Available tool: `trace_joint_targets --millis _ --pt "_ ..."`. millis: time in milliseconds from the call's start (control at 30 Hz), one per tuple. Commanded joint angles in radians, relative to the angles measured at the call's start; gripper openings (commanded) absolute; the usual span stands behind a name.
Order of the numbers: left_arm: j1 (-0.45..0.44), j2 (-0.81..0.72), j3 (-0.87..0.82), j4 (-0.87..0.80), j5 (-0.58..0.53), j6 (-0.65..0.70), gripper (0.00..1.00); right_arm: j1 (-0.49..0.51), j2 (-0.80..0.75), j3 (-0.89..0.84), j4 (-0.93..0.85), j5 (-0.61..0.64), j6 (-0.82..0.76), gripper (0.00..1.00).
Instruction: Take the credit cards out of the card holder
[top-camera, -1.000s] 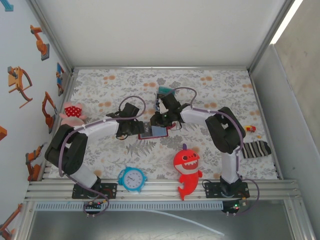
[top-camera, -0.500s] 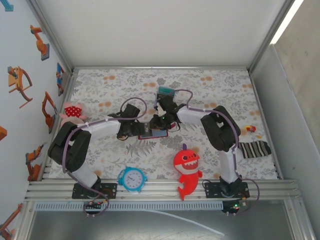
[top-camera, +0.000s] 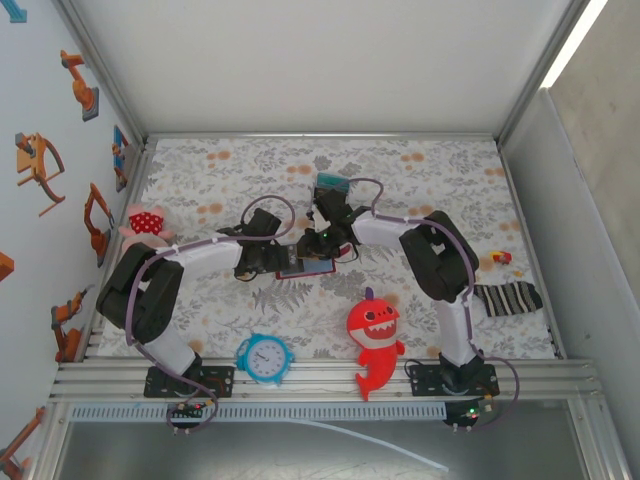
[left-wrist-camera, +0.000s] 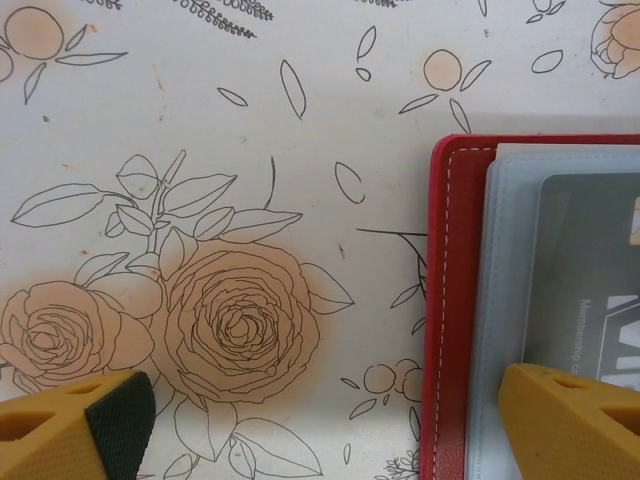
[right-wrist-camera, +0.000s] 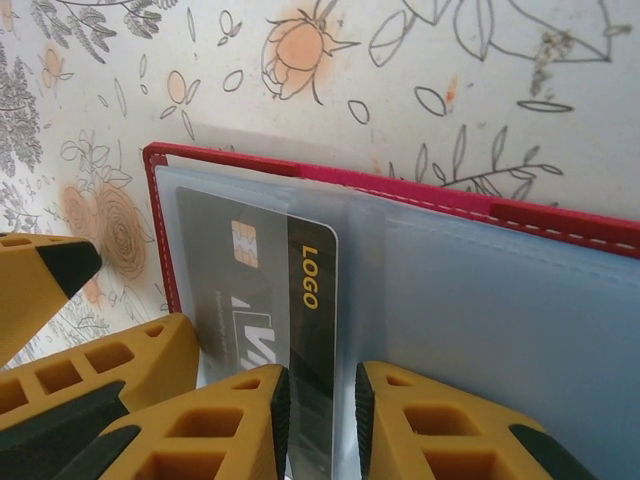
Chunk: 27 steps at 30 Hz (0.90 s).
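- The far half of the table (top-camera: 430, 170) lies open, with a teal card (top-camera: 332, 182) at its near margin.
- Mid-table is tight: the left gripper (top-camera: 272, 258) and right gripper (top-camera: 322, 244) crowd the card holder (top-camera: 306, 267) from both sides.
- Bare table shows between the left gripper's wide-set fingers (left-wrist-camera: 570, 420).
- At the near edge stand a blue clock (top-camera: 265, 358) and a red shark toy (top-camera: 375, 335), with a gap between them.
- A pink toy (top-camera: 145, 225) sits by the left wall and a striped sock (top-camera: 505, 298) by the right.

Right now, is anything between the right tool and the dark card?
Nothing visible: the right tool straddles an edge of the dark card, jaws slightly apart. One finger of the left tool rests on the card holder by that card's corner and may pin it.
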Motion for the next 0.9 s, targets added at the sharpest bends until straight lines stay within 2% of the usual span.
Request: trace_joint_targets --millis 0,600,867 --pt "-0.001 0.080 -0.044 -0.020 0.032 0.012 0.90 0.009 0.019 -0.005 0.062 -0.043 0.007 0.24" --pt "-0.006 0.077 -0.044 -0.025 0.028 0.010 0.90 -0.012 0.019 -0.068 0.114 -0.049 0.037 0.23" --pt "-0.012 0.092 -0.035 -0.023 0.032 0.008 0.90 -0.015 0.041 -0.120 0.252 -0.156 0.111 0.23"
